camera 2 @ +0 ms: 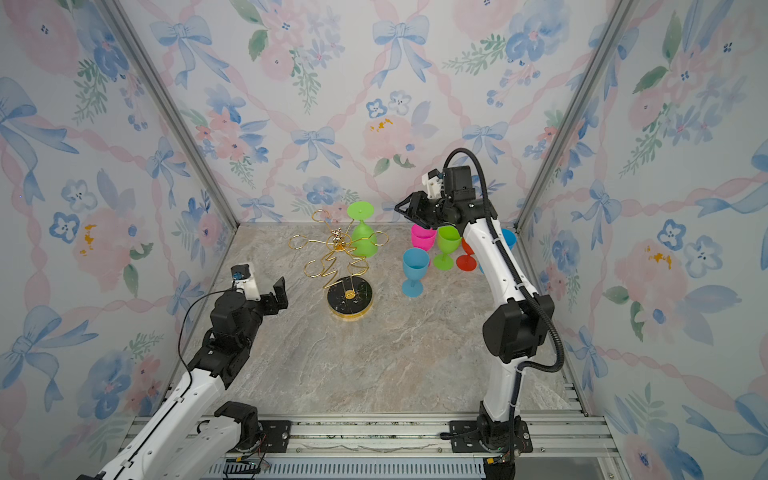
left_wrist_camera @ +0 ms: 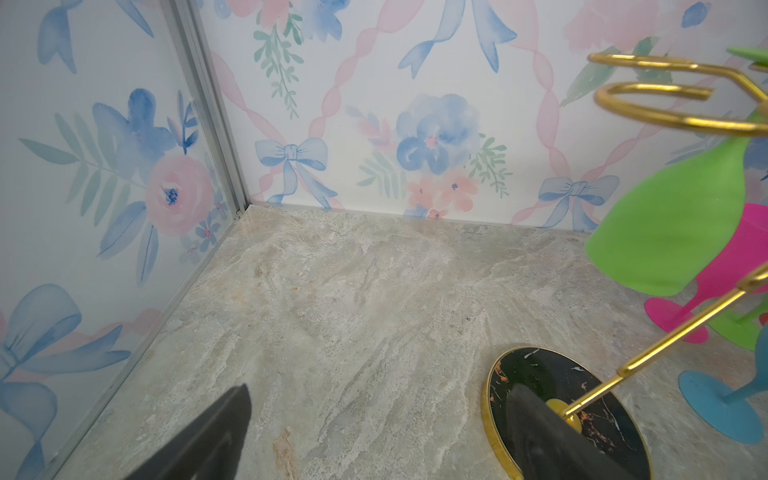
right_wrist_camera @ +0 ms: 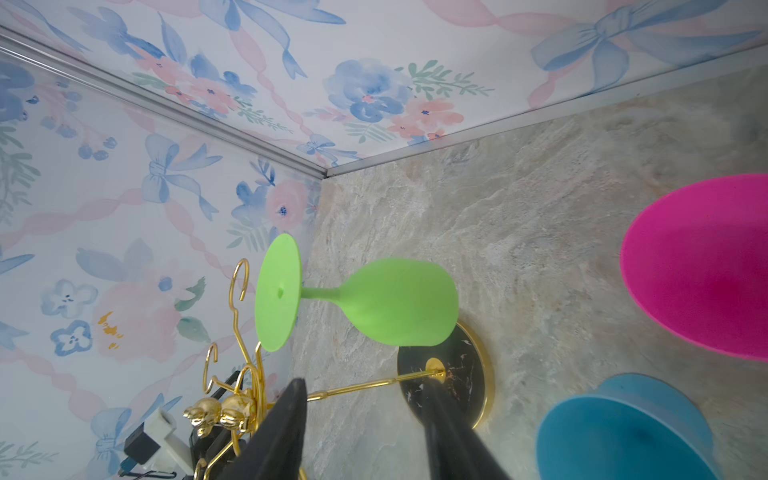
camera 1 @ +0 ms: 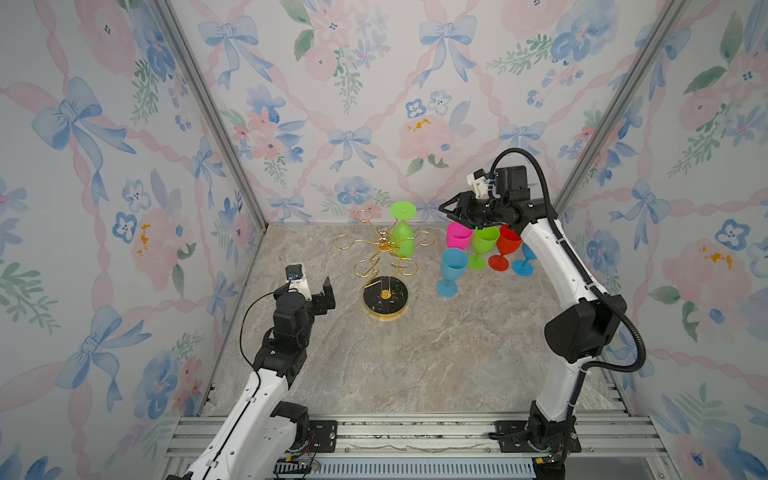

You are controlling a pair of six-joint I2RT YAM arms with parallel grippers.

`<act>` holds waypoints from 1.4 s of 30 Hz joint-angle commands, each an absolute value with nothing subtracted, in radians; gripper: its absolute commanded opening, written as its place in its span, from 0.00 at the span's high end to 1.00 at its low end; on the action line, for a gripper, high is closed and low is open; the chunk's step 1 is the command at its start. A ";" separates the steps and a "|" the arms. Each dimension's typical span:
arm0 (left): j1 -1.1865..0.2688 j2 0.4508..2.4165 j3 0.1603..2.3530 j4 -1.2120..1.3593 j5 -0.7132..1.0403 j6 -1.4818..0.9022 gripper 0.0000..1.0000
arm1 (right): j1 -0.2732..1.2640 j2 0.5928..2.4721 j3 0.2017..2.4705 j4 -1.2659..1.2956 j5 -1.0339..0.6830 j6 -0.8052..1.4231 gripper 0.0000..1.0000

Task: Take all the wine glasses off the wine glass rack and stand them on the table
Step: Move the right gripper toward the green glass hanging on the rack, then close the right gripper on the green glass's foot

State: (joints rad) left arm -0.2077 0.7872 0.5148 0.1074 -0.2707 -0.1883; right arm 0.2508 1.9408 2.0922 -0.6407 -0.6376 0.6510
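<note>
Right gripper (camera 1: 445, 209): jaws apart, empty, facing the green glass (camera 1: 402, 240). Left gripper (camera 1: 315, 291): wide open, empty, beside rack (camera 1: 385, 297). Green glass: hangs upside down on rack.

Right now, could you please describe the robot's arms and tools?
The left arm and right arm have white links, black joints. The left tool and right tool are black, with white camera mounts. A ribbed hose runs along the right arm, a thin cable the left.
</note>
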 commanded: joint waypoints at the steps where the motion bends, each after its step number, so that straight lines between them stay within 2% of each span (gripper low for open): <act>1: -0.199 0.782 0.504 0.116 -0.256 -0.202 0.02 | 0.266 1.973 2.096 -0.527 -0.733 0.747 0.54; 21: -0.198 0.783 0.503 0.117 -0.247 -0.203 0.02 | 0.316 2.087 2.180 -0.451 -0.835 0.842 0.57; 42: -0.198 0.784 0.506 0.117 -0.240 -0.200 0.02 | 0.346 2.160 2.259 -0.471 -0.858 0.866 0.62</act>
